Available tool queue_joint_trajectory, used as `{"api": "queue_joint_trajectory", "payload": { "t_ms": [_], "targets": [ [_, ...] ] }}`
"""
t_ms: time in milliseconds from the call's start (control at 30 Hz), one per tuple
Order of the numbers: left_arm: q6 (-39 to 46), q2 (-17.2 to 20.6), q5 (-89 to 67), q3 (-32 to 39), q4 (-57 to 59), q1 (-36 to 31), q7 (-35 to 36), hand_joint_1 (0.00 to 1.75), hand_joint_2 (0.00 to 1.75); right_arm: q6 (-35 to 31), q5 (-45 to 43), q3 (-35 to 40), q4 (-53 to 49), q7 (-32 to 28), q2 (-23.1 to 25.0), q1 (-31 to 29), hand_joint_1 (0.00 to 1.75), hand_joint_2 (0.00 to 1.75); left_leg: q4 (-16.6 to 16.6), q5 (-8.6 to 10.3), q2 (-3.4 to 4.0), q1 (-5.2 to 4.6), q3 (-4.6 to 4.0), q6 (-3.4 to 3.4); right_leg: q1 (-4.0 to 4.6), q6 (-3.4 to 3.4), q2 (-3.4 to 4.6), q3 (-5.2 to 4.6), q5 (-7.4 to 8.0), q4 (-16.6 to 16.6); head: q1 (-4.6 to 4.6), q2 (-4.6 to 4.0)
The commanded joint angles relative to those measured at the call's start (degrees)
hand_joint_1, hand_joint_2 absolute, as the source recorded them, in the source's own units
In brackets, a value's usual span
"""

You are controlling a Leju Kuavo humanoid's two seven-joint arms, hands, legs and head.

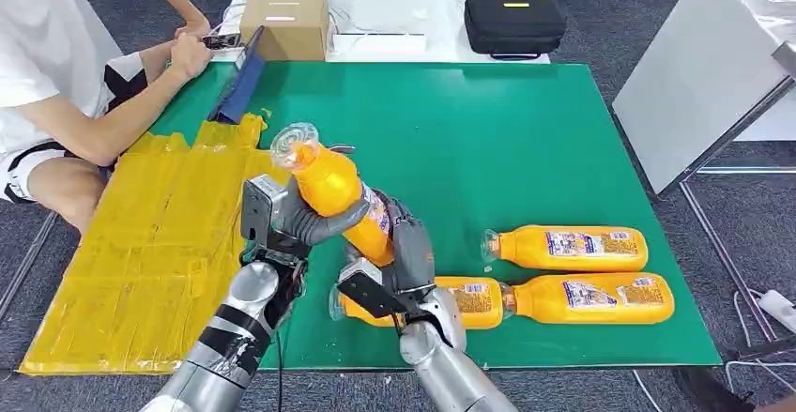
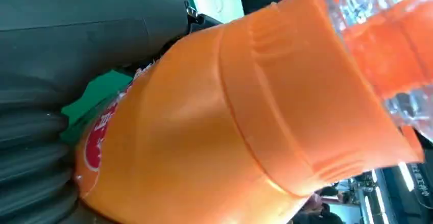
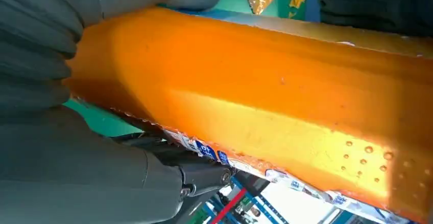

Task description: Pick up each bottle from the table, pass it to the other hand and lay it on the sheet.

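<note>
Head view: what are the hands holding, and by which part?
One orange bottle, raised above the green mat. The left hand grips its upper body below the neck; the right hand grips its lower, labelled part.

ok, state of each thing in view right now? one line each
held bottle: off the table, tilted, gripped by both hands
left hand: grips its upper part
right hand: grips its lower part
three bottles: lying on the green mat
yellow sheet: flat, no bottle on it
black case: closed
</note>
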Motion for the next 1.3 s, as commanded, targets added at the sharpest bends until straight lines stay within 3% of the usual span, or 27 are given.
{"api": "queue_joint_trajectory", "payload": {
  "t_ms": [33,133,267,300,367,467,633,767,867,933,967,1033,1133,1300],
  "targets": [
    [3.7,1.3,-2.4,2.0,1.4,-3.4,0.9,1.75,1.75,0.4,-2.0,2.0,-12.8,-1.2,-2.4,4.8,0.00,1.75,0.0,-0.14,-0.15,0.06,0.25,-0.14,0.02,-0.08,0.00,0.27,-0.13,0.0,0.00,0.00],
    [14.5,1.6,-9.2,4.1,3.3,-5.6,1.8,1.75,1.75,0.8,-5.7,1.1,-20.4,-2.4,-2.7,7.3,0.00,1.75,0.1,-0.20,-0.21,0.09,0.35,-0.19,0.03,-0.10,-0.03,0.38,-0.19,0.0,0.00,0.00],
    [23.1,5.4,-17.7,9.0,8.0,-10.0,4.2,1.75,1.75,12.6,-15.8,2.6,-33.8,1.2,-4.9,10.9,0.00,1.75,0.0,-0.10,-0.09,0.06,0.16,-0.13,0.03,-0.08,0.04,0.15,-0.08,0.0,0.02,0.00],
    [22.2,5.8,-17.8,10.4,8.3,-10.3,4.0,1.75,1.75,13.0,-15.9,2.9,-35.2,1.8,-5.1,11.2,0.00,1.75,0.1,-0.22,-0.08,0.07,0.31,-0.20,0.02,-0.12,0.10,0.29,-0.18,0.1,0.00,0.00],
    [23.5,6.1,-20.6,11.6,8.7,-10.5,4.2,1.75,1.75,14.0,-16.7,3.3,-35.4,2.5,-5.2,11.3,0.00,1.75,0.0,-0.11,-0.01,0.07,0.20,-0.15,0.04,-0.08,0.09,0.18,-0.07,0.0,0.02,0.00],
    [31.2,9.3,-29.1,14.8,11.6,-11.4,7.0,1.75,1.75,16.4,-19.0,4.7,-37.5,4.2,-6.0,11.2,0.00,1.75,0.0,-0.09,0.00,0.08,0.22,-0.14,0.04,-0.07,0.09,0.18,-0.06,0.0,-0.02,0.02],
    [30.0,9.1,-29.8,17.4,13.1,-11.7,4.9,1.75,1.75,16.2,-19.3,5.3,-37.6,4.9,-6.4,10.7,0.00,1.75,0.0,-0.20,0.18,0.11,0.38,-0.18,0.05,-0.10,0.23,0.31,-0.12,0.0,0.00,0.00],
    [30.2,8.8,-30.0,17.4,13.0,-11.7,4.9,1.75,1.75,16.2,-19.3,5.3,-37.4,4.9,-6.4,10.7,0.00,1.75,0.0,-0.09,-0.09,0.11,0.22,-0.13,0.04,-0.10,0.02,0.19,-0.10,0.0,0.00,0.00],
    [37.4,9.9,-39.8,18.7,18.5,-13.0,8.7,1.75,1.75,16.0,-20.0,5.8,-37.6,4.8,-7.1,10.0,0.00,1.75,0.1,-0.21,-0.07,0.13,0.41,-0.19,0.05,-0.13,0.11,0.38,-0.17,0.0,0.00,0.00],
    [37.4,8.4,-52.1,26.3,17.9,-11.9,7.4,1.75,1.75,15.6,-20.1,6.1,-37.1,4.9,-7.4,9.2,0.00,1.75,0.1,-0.21,-0.05,0.13,0.45,-0.22,0.05,-0.15,0.13,0.42,-0.17,0.0,0.00,0.00],
    [37.4,6.9,-65.4,32.5,15.8,-10.4,7.3,1.75,1.75,15.7,-20.2,6.7,-36.3,4.9,-7.7,8.2,0.00,1.75,0.0,-0.11,0.10,0.08,0.27,-0.15,0.03,-0.11,0.21,0.20,-0.05,0.0,0.00,0.00],
    [37.4,6.2,-72.5,36.4,17.6,-9.7,5.3,1.75,1.75,15.5,-20.6,7.5,-35.5,4.7,-8.1,7.0,0.00,1.75,0.0,-0.23,0.20,0.12,0.46,-0.22,0.05,-0.15,0.39,0.38,-0.10,0.0,0.00,0.00],
    [37.4,6.6,-81.0,35.1,17.8,-7.7,7.4,1.75,1.75,15.7,-20.9,8.7,-34.8,4.6,-8.7,5.9,0.00,1.75,-0.1,-0.13,0.16,0.06,0.35,-0.14,0.01,-0.09,0.26,0.28,-0.05,-0.1,0.00,0.00],
    [37.4,8.8,-85.6,23.6,19.3,-3.5,15.5,1.75,1.75,16.3,-21.7,11.5,-33.4,3.9,-8.9,3.4,0.00,1.75,0.0,-0.22,0.06,0.07,0.53,-0.17,0.00,-0.11,0.18,0.46,-0.16,-0.1,0.00,0.00]
  ]
}}
